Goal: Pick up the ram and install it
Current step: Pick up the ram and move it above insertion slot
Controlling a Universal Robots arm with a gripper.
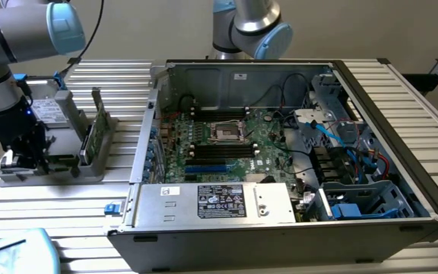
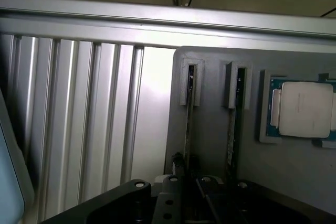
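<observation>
Exterior view: my fingers [image 1: 27,157] are down low at the grey holder [image 1: 89,169] on the desk [image 1: 44,200], to the exterior view's left of the computer case [image 1: 280,240]. The ram [image 1: 91,137] stands on edge in that holder. My fingers are closed.
</observation>
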